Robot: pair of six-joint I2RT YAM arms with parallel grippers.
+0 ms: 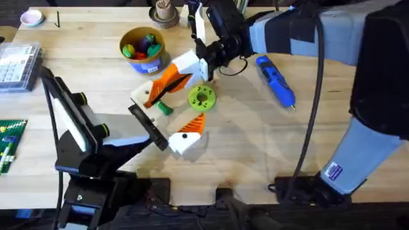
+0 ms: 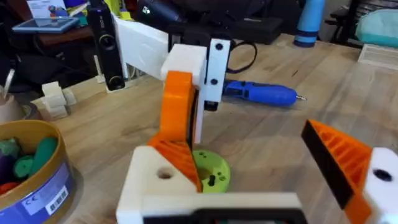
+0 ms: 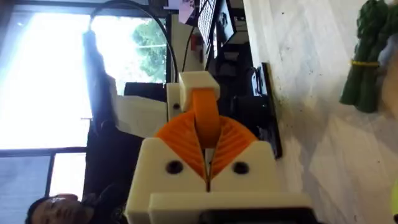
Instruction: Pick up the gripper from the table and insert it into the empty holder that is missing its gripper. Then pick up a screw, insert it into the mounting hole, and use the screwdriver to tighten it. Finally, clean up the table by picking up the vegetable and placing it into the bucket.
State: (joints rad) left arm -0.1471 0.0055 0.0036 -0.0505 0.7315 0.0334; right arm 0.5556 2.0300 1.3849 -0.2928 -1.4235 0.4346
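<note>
My right gripper (image 1: 174,78) (image 3: 207,146) is shut on the orange gripper (image 3: 203,112), tilted down over the table's middle. The piece's far end meets a plain white block (image 3: 198,81), the holder; how deep it sits I cannot tell. My left gripper (image 1: 166,116) (image 2: 249,146) stands wide open on the table, and the dark-green vegetable (image 1: 163,107) (image 3: 367,62) lies between its fingers. The blue screwdriver (image 1: 276,80) (image 2: 258,93) lies to the right. At the back stands the bucket (image 1: 144,46) (image 2: 31,168) with toys inside. The screw stands in the lime-green disc.
A lime-green disc (image 1: 202,97) (image 2: 211,171) lies beside the left gripper's far finger. A clear parts box (image 1: 18,64) and a green board (image 1: 9,137) sit at the left edge, a brown cup (image 1: 165,13) at the back. Bare table lies front right.
</note>
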